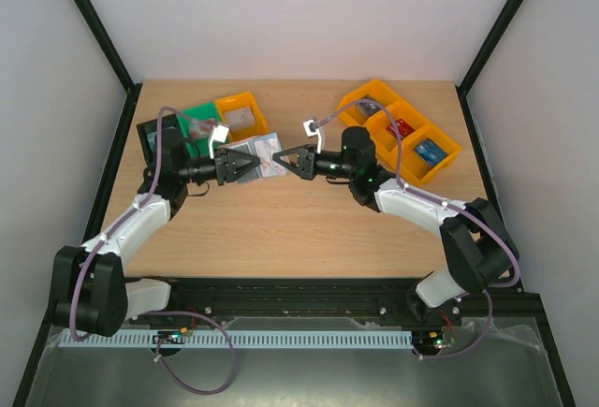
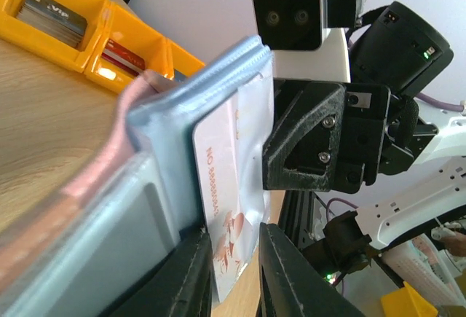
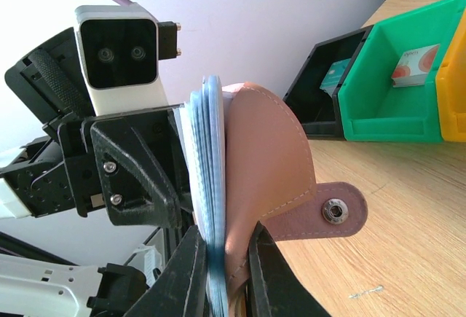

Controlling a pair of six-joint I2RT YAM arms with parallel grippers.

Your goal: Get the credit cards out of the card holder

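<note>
Tan outside and blue inside, the holder (image 1: 269, 157) hangs above the far middle of the desk (image 1: 299, 229), between two pincers that meet nose to nose. The right pincer (image 3: 222, 277) is clamped on its edge. The left pincer (image 2: 237, 280), nearly together, has its fingers around the near edge of a whitish card (image 2: 229, 186) with red print, which sticks partly out of a blue pocket. The card's long axis runs across the left pincer's reach, and a straight pull back, away from the right pincer, should free it.
</note>
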